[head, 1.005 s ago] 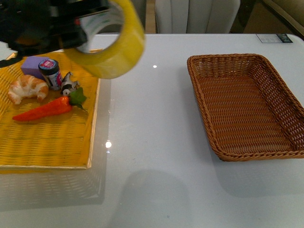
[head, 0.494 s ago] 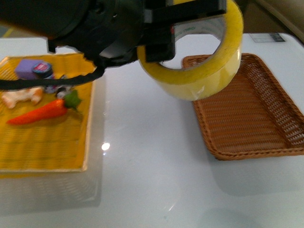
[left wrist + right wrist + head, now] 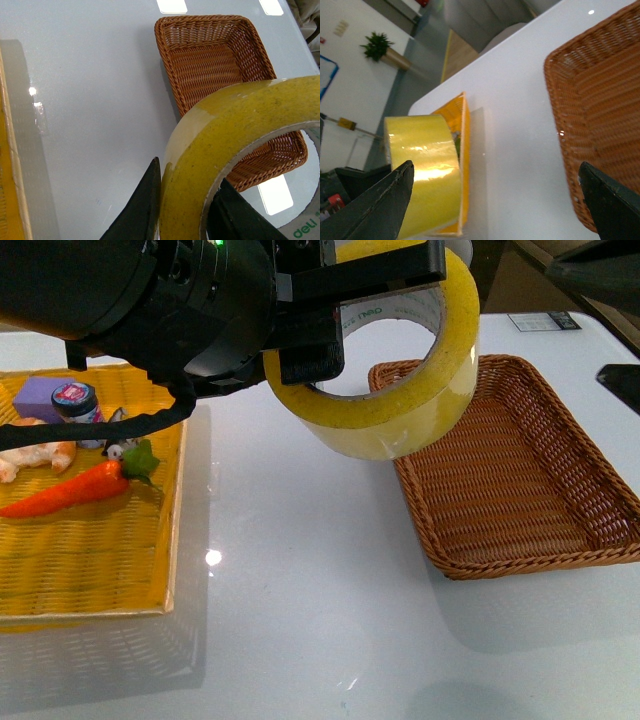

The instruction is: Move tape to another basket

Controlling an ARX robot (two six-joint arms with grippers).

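My left gripper (image 3: 312, 315) is shut on the tape (image 3: 400, 405), a wide yellowish roll with a white printed core. It holds the roll in the air close to the front camera, over the table between the yellow tray and the near left corner of the brown wicker basket (image 3: 520, 540). In the left wrist view the black fingers (image 3: 137, 210) pinch the tape's (image 3: 225, 130) wall, with the basket (image 3: 210, 55) beyond. My right gripper (image 3: 495, 200) is open and empty; its view shows the tape (image 3: 422, 170) and the basket (image 3: 600, 110).
A flat yellow woven tray (image 3: 90, 560) at the left holds a carrot (image 3: 70, 490), a croissant (image 3: 30, 458), a purple block (image 3: 35, 398) and a small jar (image 3: 75, 400). White table (image 3: 300, 600) lies between tray and basket. A dark shape (image 3: 620, 380) shows at the right edge.
My left gripper has carried the tape from above the tray's far corner rightward to the basket's left side. In the last half second it drifted slightly back left.
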